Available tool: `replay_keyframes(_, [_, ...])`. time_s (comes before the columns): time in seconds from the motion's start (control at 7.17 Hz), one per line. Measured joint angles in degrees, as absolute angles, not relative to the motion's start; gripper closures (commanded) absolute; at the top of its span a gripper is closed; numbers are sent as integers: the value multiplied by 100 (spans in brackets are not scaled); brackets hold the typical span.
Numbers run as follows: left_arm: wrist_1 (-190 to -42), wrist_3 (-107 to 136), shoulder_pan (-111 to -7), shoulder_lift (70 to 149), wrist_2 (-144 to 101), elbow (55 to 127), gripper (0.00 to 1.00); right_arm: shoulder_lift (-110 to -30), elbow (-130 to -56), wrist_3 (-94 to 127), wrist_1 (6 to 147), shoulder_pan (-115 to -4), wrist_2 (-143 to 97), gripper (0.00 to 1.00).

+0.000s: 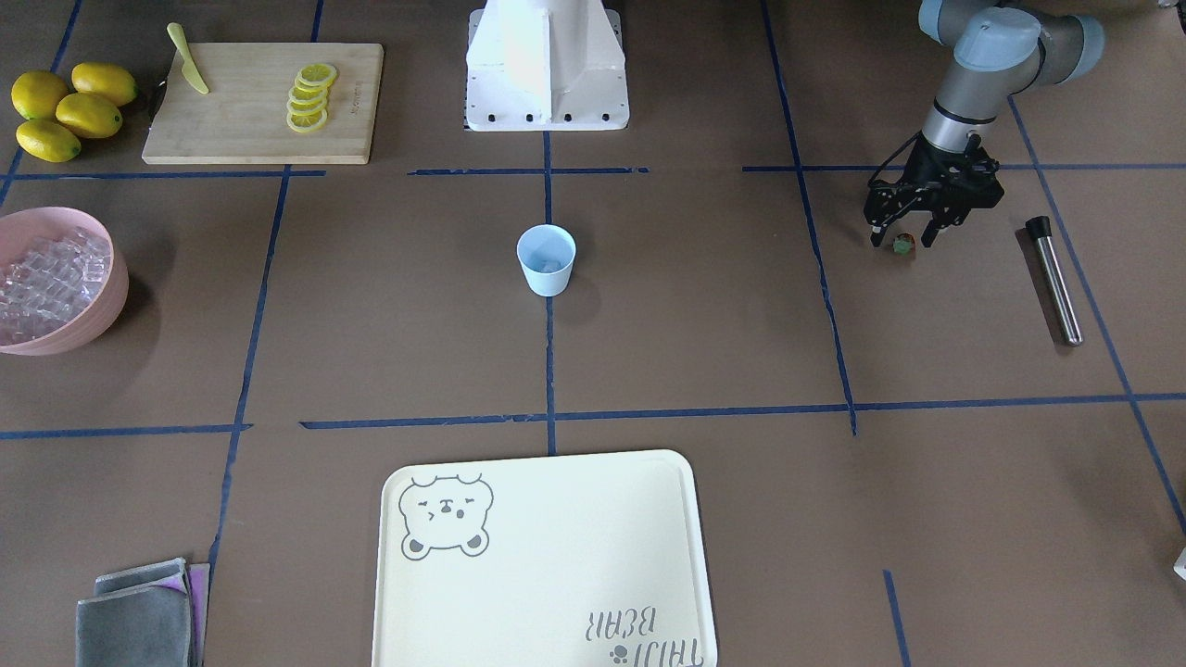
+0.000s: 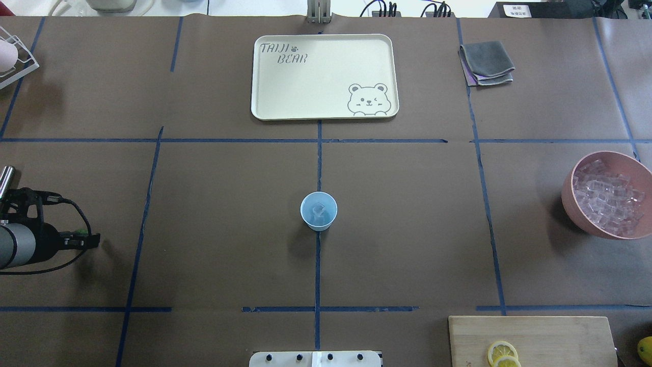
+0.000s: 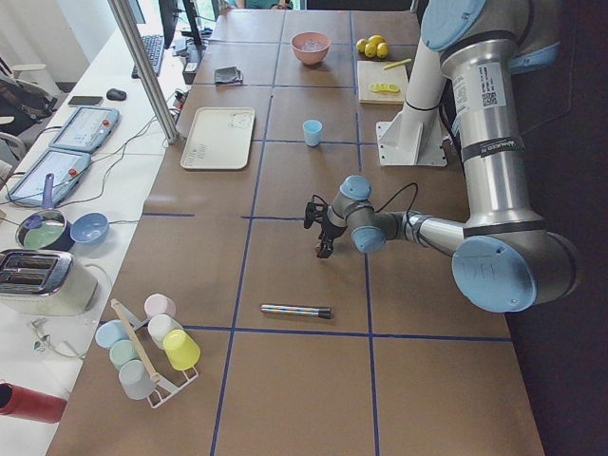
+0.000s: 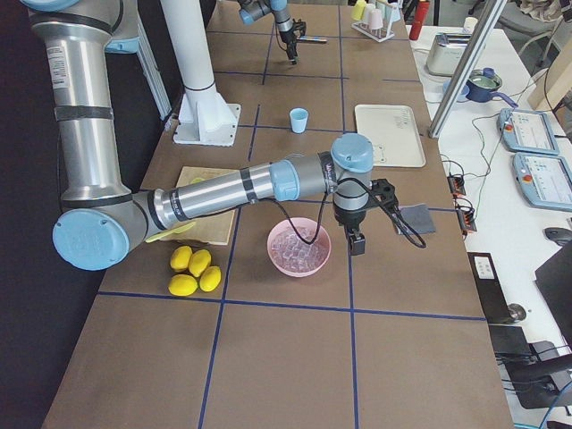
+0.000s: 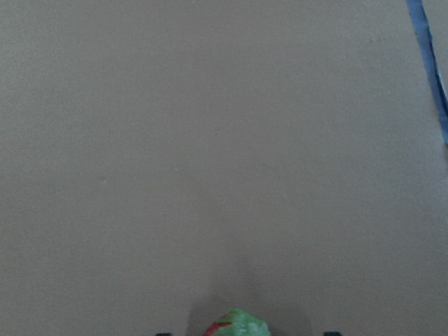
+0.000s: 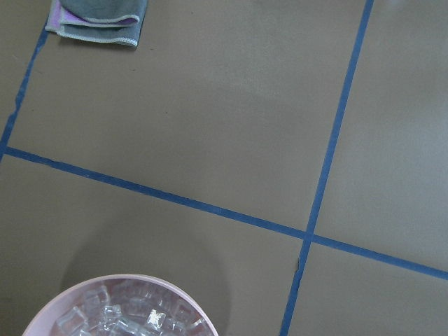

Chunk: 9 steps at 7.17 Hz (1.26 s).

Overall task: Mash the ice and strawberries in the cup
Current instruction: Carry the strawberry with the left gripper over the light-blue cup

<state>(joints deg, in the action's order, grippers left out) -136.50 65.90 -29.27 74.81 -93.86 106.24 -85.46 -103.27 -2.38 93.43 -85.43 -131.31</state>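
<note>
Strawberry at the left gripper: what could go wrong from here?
1. The strawberry is tiny and sits between the open jaws of the left gripper; it could slip or roll away as they close.
2. The cup, already holding ice, has a small mouth and stands unsupported; the drop might miss, or a bump could tip it.

Table (image 1: pixel 695 324): brown, blue tape grid. Cup (image 1: pixel 547 261): light blue; ice (image 2: pixel 318 210) in it is clear. Strawberry (image 1: pixel 903 244): red, green top. Bowl (image 1: pixel 111 287): pink. Lemons (image 1: pixel 69 109) and lemon slices (image 1: pixel 310 97): yellow. Cutting board (image 1: pixel 250 120): pale wood. Knife (image 1: pixel 188 69): yellow-green. Tray (image 1: pixel 556 574): cream, grey bear print, grey lettering. Cloths (image 1: pixel 139 611): grey over purple. Rod (image 1: pixel 1056 283): steel, black cap.
</note>
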Motion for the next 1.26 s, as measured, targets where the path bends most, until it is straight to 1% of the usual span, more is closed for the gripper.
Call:
replay_keyframes(0.14, [-13649,6582,-2927,7477,-9387,10617,73,-8542,-10327,-235,9343,-8543,-13131,1])
replay_keyframes(0.28, [-13650,6568,-2927,7467,-9387,10610,90,-8535,-10327,-229,9343,-8543,-13131,1])
replay_keyframes(0.42, [-13649,6554,-2933,7447,-9385,10614,99,-8530,-10327,-224,9343,-8543,-13131,1])
replay_keyframes(0.56, [-13649,6541,-2958,7416,-9390,10658,100,-8527,-10327,-221,9343,-8543,-13131,1])
replay_keyframes(0.84, [-13584,6518,-3086,7267,-9639,11052,100,-8524,-10327,-214,9343,-8546,-13136,1])
replay_keyframes(1.12, [-12683,6519,-3374,7458,-10053,11770,100,-8567,-10327,-215,9343,-8587,-13188,1])
replay_keyframes(1.26, [-11784,6534,-3426,7901,-10129,12191,100,-8635,-10327,-232,9343,-8647,-13290,1])
